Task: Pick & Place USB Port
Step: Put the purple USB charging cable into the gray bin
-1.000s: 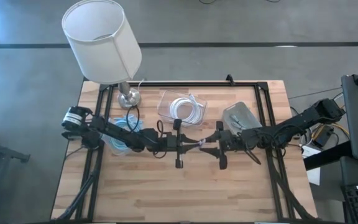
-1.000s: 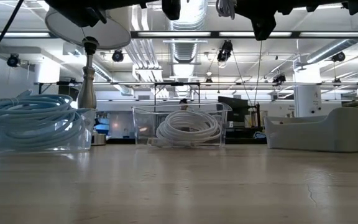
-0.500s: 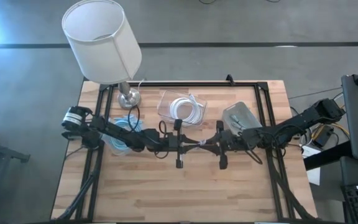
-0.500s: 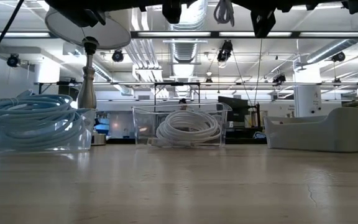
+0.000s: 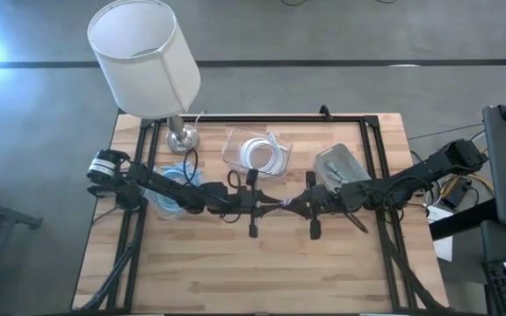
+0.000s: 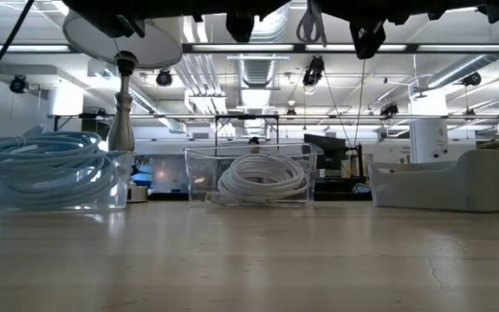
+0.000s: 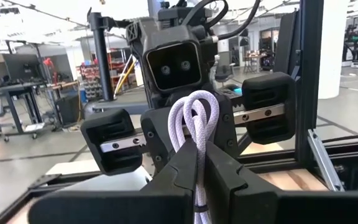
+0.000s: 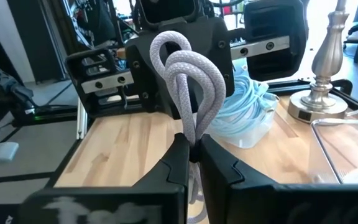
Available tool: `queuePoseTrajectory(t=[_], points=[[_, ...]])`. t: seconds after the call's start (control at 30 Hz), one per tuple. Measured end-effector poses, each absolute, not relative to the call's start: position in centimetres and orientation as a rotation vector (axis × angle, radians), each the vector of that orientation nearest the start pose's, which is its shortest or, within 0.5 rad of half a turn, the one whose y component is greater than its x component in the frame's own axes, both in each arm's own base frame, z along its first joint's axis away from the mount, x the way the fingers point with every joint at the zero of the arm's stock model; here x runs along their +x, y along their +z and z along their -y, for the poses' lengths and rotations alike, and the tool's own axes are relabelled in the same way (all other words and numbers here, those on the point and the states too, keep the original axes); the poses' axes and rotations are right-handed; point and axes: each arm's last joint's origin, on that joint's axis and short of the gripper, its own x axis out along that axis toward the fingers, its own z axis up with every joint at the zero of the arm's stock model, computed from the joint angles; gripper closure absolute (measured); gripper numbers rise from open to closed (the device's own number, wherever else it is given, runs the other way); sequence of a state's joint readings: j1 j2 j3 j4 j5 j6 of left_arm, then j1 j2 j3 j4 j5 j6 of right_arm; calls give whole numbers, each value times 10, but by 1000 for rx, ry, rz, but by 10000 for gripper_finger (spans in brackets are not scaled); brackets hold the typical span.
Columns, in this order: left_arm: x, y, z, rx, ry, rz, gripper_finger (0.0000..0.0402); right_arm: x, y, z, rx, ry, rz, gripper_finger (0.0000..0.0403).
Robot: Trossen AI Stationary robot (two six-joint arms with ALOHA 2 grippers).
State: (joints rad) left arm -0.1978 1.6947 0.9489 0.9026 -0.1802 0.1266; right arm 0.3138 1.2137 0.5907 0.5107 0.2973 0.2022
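Both arms meet above the middle of the counter (image 5: 235, 272), and a looped pale lilac cable (image 7: 196, 130) hangs between them, high over the wood. In the left wrist view the left end effector (image 7: 199, 163) is closed narrow on the strands of this cable, and in the right wrist view the right end effector (image 8: 192, 154) is pinched on the same loops. So the cable is lifted and held from two sides at once; I judge that this is a hand-over or a joint carry, about the middle of the task. The placing is not yet done. Which end is the USB plug, I cannot tell.

Seen from above, the clear box with white cable (image 5: 257, 151) lies at 12 o'clock from the meeting point, the tub of light blue cable (image 5: 172, 189) at 9 o'clock, the grey case (image 5: 339, 163) at about 2 o'clock, and the lamp (image 5: 144, 58) at 11 o'clock.

Compared with one second ago, the right end effector has closed on the cable. In the low view the cable loop (image 6: 311, 22) now hangs a little more toward 9 o'clock.
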Motion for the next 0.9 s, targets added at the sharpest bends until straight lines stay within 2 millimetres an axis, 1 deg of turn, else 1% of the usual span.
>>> queuePoseTrajectory(t=[0.1, 0.17, 0.37, 0.47, 0.67, 0.83, 0.9], points=[[362, 258, 67, 74, -9, 148, 379, 246, 244, -71, 166, -6, -122, 389], [362, 256, 67, 71, -7, 138, 368, 246, 243, -70, 163, -17, -131, 389], [363, 250, 67, 52, 17, 69, 316, 246, 241, -70, 159, -25, -151, 389], [363, 245, 66, 44, 32, 16, 293, 245, 237, -69, 146, -34, -191, 390], [362, 227, 65, 65, 63, -148, 267, 240, 232, -64, 145, -176, -298, 390], [357, 208, 62, 42, 155, -344, 262, 231, 235, -61, 169, -208, -321, 390], [354, 202, 61, 36, 167, -409, 263, 226, 234, -58, 185, -253, -345, 390]])
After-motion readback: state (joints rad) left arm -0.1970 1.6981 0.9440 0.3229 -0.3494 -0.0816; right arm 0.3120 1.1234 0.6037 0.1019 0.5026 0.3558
